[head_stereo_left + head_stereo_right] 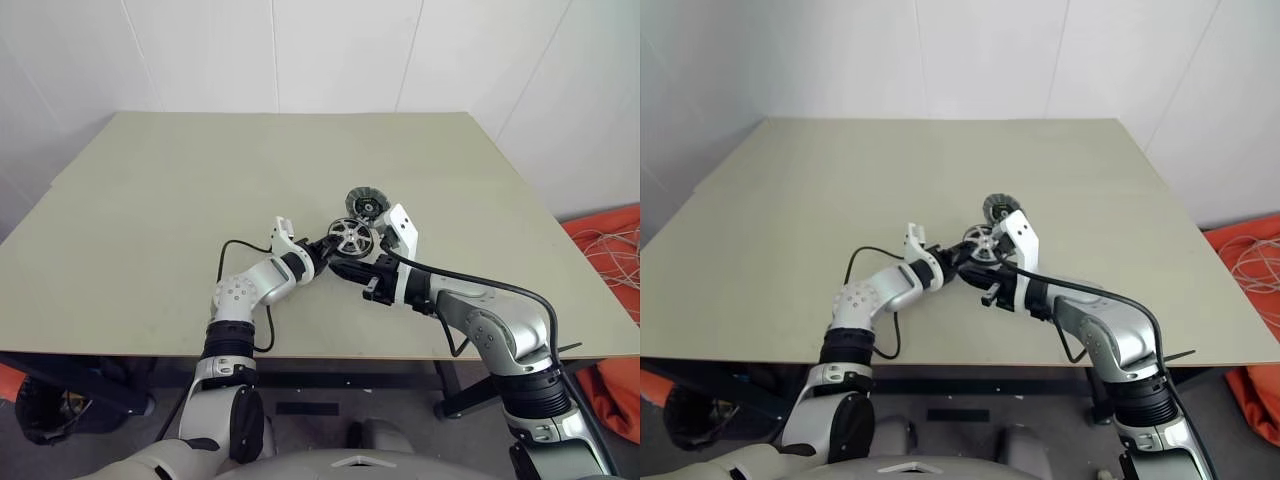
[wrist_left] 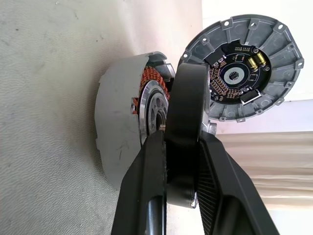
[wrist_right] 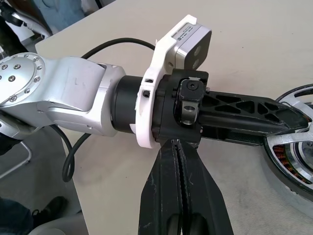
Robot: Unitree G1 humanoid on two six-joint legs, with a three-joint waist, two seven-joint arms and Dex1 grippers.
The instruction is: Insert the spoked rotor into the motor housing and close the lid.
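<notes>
My left gripper [image 1: 338,243] is shut on the dark rim of the spoked rotor [image 1: 350,237], a shiny silver disc held flat near the table's middle. In the left wrist view the rotor [image 2: 188,112] appears edge-on between the fingers, close against the open face of the motor housing [image 2: 122,132], whose copper windings [image 2: 146,83] show. The lid [image 2: 244,68] stands swung open at the housing's edge, its ribbed inside and dark centre facing the camera; it is also the lid [image 1: 365,205] just behind the rotor. My right gripper [image 3: 179,144] is shut and empty, its tips against the left gripper's base.
The beige table [image 1: 180,200] stretches wide around the parts, with its front edge close to me. White walls rise behind it. An orange bundle with cables [image 1: 610,250] lies on the floor to the right.
</notes>
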